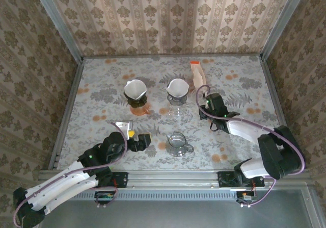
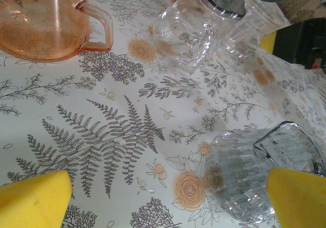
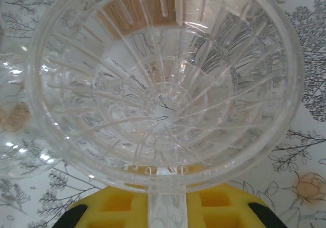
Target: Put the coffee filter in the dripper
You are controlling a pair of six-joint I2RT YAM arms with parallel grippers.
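Coffee filters: beige bundle, far on surface, just beyond right pincer. Paper likely light, floppy, easily creased; pinch single rim edge. Right pincer clenched on clear dripper tab. Left pincer released, near side.

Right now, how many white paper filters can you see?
2. One white filter sits on top of the orange pitcher, back left. The other sits on the clear pitcher just right of it. More may be hidden inside the packet.

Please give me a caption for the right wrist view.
The right gripper grips the handle of an empty clear ribbed dripper.
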